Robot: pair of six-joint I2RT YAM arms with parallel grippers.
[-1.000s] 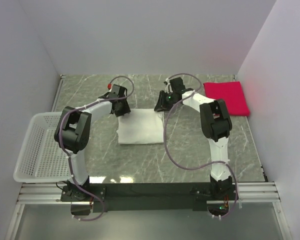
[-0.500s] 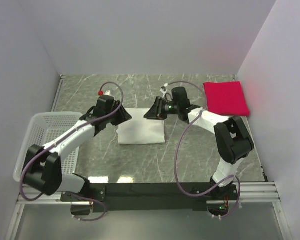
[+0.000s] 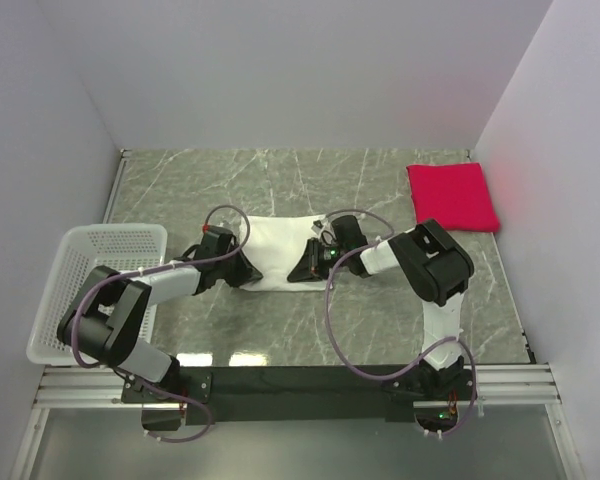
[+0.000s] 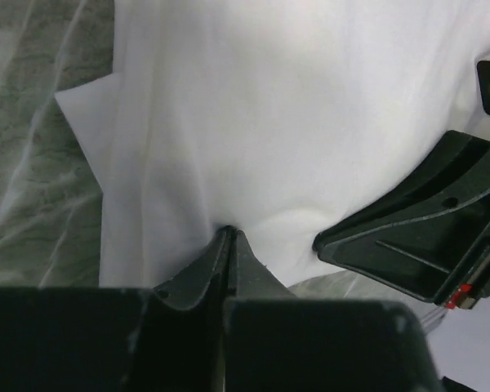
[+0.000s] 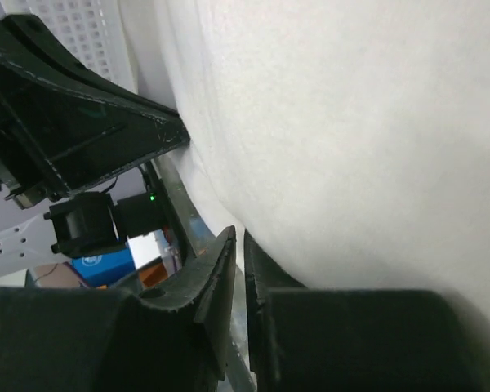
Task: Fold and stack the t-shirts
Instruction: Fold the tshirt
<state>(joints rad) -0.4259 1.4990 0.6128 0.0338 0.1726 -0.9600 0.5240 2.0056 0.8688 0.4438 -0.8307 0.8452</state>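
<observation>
From above, the white t-shirt lies folded into a rough rectangle in the middle of the grey marbled table, its far edge a little wavy and its surface plain from this height. The red t-shirt is folded square and lies flat in the far right corner, well apart from the white one. A white mesh basket stands at the left edge of the table. Both arms reach low over the table to the white shirt's near edge. The left gripper is at its near left corner and the right gripper is toward the near right, with the two close together. In the left wrist view, the left fingers are pressed tight together. White cloth gathers into small puckers and long soft creases just where their tips meet, so they pinch the shirt's edge. A pointed corner of the cloth sticks out to the left over the marble, and the right gripper's black finger lies on the fabric nearby. In the right wrist view, the shirt fills most of the frame as smooth, faintly textured white cloth. The right fingers are drawn nearly together with only a thin dark slit between them, their tips right at the cloth's edge. I cannot tell whether any fabric is caught in that slit. The left gripper and part of the basket show beyond.
</observation>
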